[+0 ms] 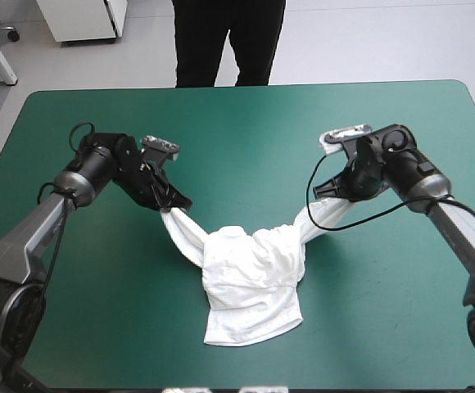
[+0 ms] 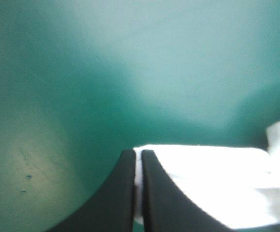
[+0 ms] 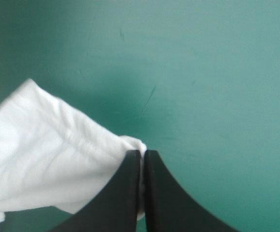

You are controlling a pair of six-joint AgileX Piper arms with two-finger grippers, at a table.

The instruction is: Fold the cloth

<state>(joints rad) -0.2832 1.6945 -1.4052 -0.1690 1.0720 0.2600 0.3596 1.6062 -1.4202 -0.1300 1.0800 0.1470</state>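
Note:
The white T-shirt [image 1: 250, 274] lies bunched in the middle of the teal-green table, with two stretched ends running up and outward. My left gripper [image 1: 172, 205] is shut on the T-shirt's left end, low over the cover. My right gripper [image 1: 329, 193] is shut on the right end. In the left wrist view the black fingers [image 2: 125, 193] pinch a thin white edge, and the T-shirt [image 2: 217, 179] spreads to one side of them. In the right wrist view the fingers [image 3: 157, 193] clamp a fold of the T-shirt [image 3: 48, 159], which trails off to the other side.
A person stands beyond the table's far edge [image 1: 246, 83], not over the top. Bare teal-green cover [image 1: 254, 147] lies between and beyond both grippers, and along the near edge.

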